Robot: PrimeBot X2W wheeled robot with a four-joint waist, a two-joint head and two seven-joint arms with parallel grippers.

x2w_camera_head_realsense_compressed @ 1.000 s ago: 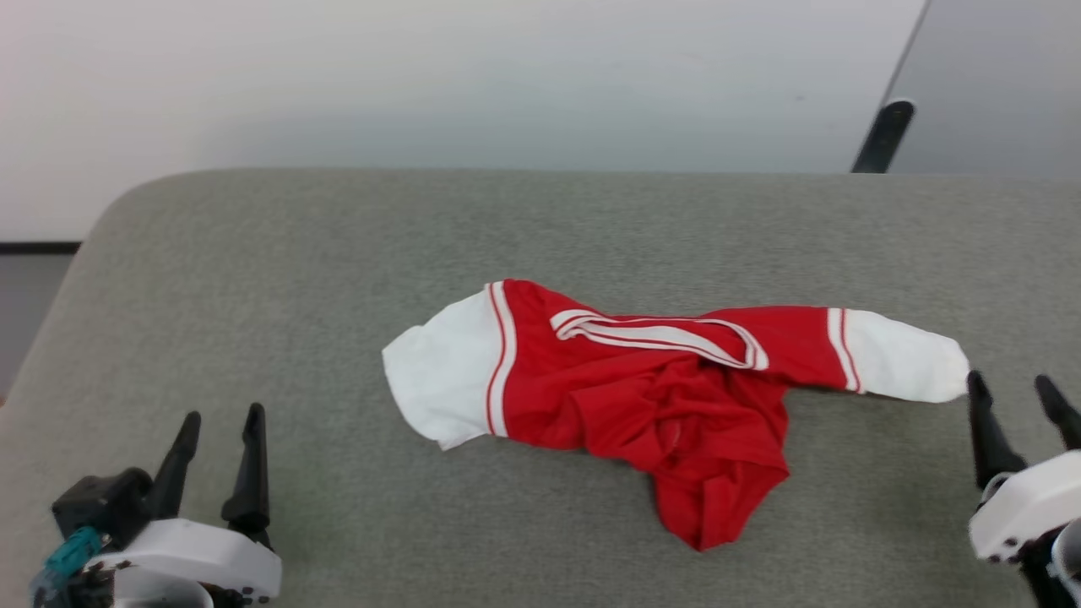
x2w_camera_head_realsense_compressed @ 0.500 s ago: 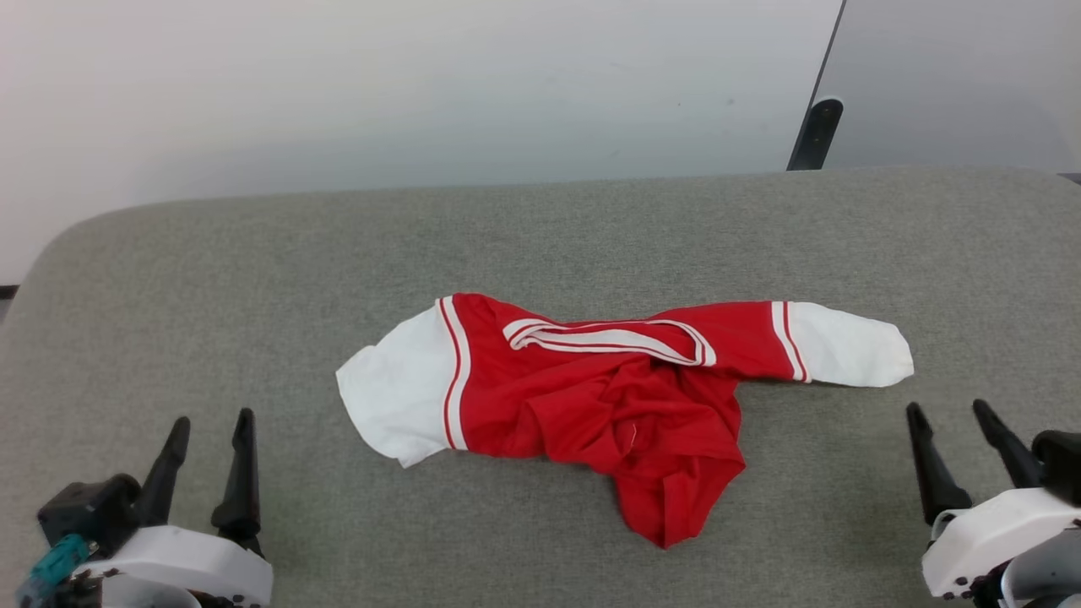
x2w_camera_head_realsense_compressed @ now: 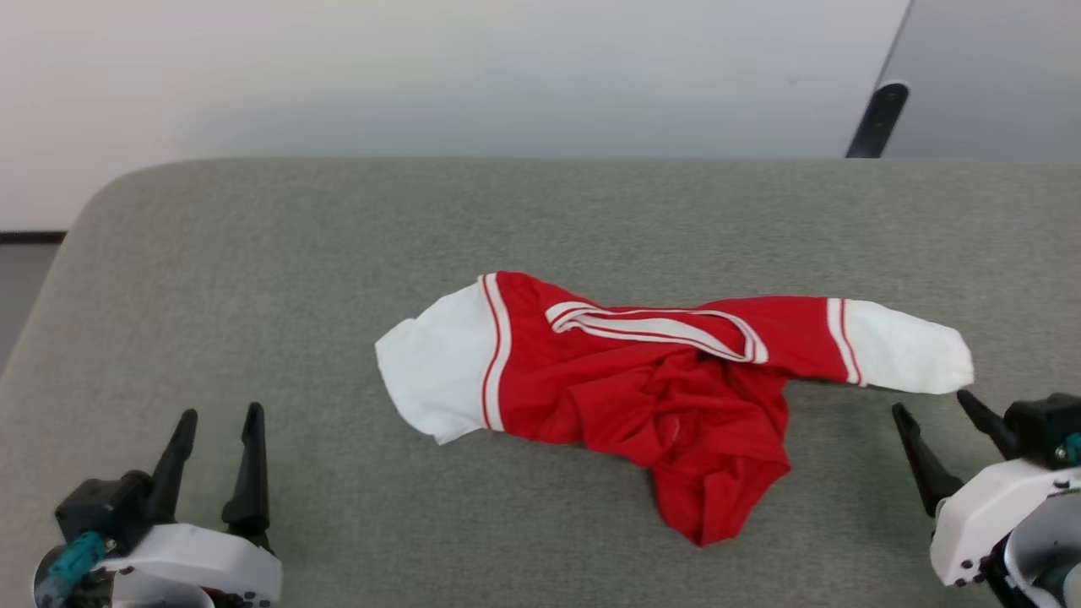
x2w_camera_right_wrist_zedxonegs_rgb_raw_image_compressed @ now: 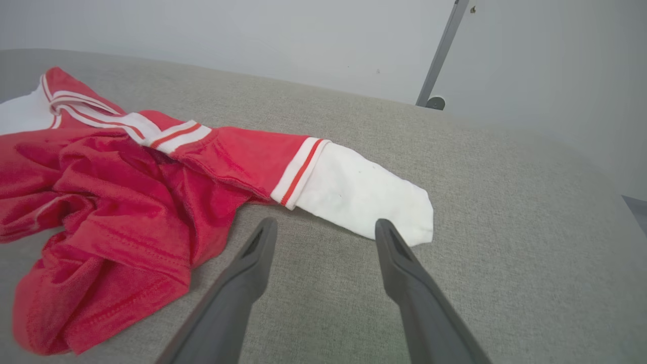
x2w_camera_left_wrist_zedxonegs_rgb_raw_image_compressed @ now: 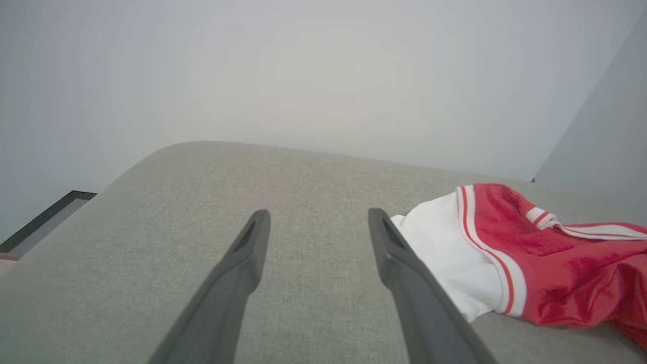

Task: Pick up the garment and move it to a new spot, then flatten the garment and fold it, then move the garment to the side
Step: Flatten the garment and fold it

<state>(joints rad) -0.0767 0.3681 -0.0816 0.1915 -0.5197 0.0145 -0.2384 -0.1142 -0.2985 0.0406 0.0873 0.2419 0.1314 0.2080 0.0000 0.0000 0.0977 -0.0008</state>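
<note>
The garment [x2w_camera_head_realsense_compressed: 659, 371], a red jersey with white sleeve ends and a striped collar, lies crumpled in the middle of the grey padded table [x2w_camera_head_realsense_compressed: 253, 253]. Its body is bunched toward the front and both sleeves spread sideways. My left gripper [x2w_camera_head_realsense_compressed: 218, 415] stands open at the lower left, well clear of the left sleeve [x2w_camera_left_wrist_zedxonegs_rgb_raw_image_compressed: 450, 258]. My right gripper [x2w_camera_head_realsense_compressed: 931, 404] stands open at the lower right, its fingertips just short of the white right sleeve end [x2w_camera_right_wrist_zedxonegs_rgb_raw_image_compressed: 364, 197]. Nothing is between either pair of fingers. The chest lettering is hidden in the folds.
A pale wall rises behind the table. A dark slanted post [x2w_camera_head_realsense_compressed: 878, 118] stands at the back right beside a grey panel. The table's left corner is rounded, with dark floor beyond it [x2w_camera_head_realsense_compressed: 25, 262].
The head camera has swung, shifting the whole picture left and back. My right gripper has come lower and nearer the right sleeve end. The garment lies as before.
</note>
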